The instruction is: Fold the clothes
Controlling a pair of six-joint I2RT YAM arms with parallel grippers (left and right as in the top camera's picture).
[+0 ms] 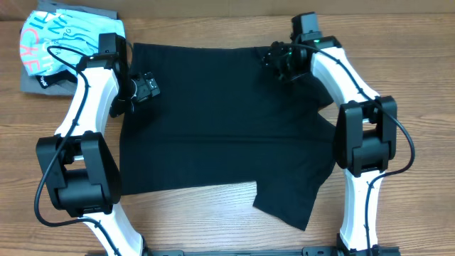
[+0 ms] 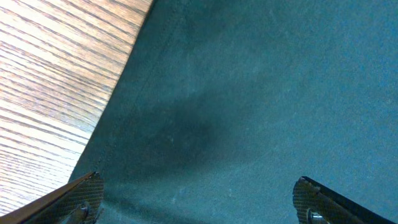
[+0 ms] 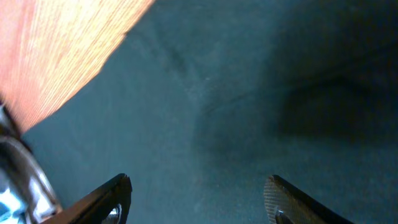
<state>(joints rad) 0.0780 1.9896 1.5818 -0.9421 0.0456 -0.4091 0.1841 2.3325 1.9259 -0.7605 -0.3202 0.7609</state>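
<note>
A: Far left corner?
B: Holds a light blue shirt [image 1: 50, 39], loosely folded, printed with coral and white lettering.
A: Under it?
B: Rests on a grey folded garment [image 1: 27, 82], peeking out past the top and lower left edges.
A: Beneath both?
B: Light brown tabletop [image 1: 213, 220], wood grain running lengthwise.

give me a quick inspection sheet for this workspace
surface: wood-grain table, largely covered by the shirt
job's things: black T-shirt spread flat, one sleeve sticking out at the near right
clutter: light blue shirt lying on a grey garment, far left corner
grippers: left gripper jaws open over the shirt's left edge; right gripper jaws open over its far right part
cables: black cables loop along both arms
surroundings: nothing seen
</note>
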